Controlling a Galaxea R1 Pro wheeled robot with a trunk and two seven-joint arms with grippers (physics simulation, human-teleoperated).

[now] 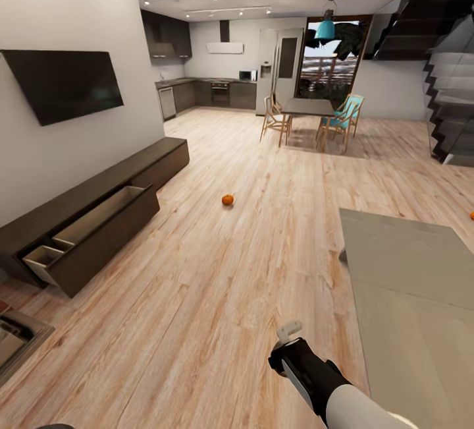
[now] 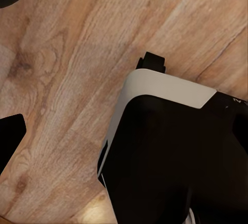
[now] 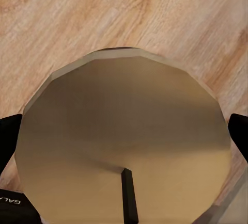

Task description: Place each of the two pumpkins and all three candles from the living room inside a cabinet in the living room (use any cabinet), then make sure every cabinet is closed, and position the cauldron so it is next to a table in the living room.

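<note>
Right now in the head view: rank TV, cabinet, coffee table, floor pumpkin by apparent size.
Largest to smallest, as they look:
1. Coffee table, cut off by the frame edge and nearest the camera, so its lead is partly nearness.
2. Cabinet, one drawer open.
3. TV.
4. Pumpkin, far smallest, also farther off.

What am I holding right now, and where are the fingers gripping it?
The right gripper holds a round candle, seen from its wick end, with the fingers on its opposite sides. The left gripper looks empty.
</note>
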